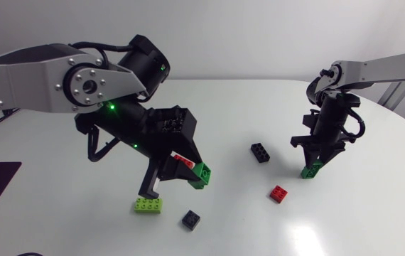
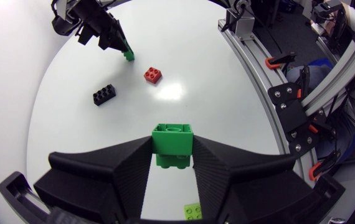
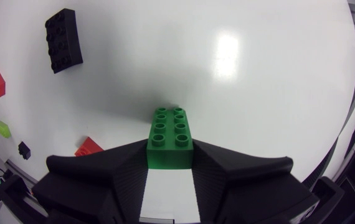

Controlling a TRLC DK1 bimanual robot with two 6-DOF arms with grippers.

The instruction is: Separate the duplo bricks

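While my left gripper (image 2: pixel 172 165) is clamped on a green brick (image 2: pixel 172 137) lifted off the table (image 1: pixel 245 227), my right gripper (image 3: pixel 170 167) pinches a second green brick (image 3: pixel 171 132). A long black brick (image 1: pixel 260 152) and a red brick (image 1: pixel 279 193) lie between them. A lime brick (image 1: pixel 149 205) and a small black brick (image 1: pixel 190 219) lie near my left gripper.

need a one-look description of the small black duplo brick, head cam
In the head view, find the left arm, then look at the table just below it. Two loose bricks lie there, apart: a lime brick and, right of it, the small black brick. It is squarish, unlike the longer black brick mid-table.
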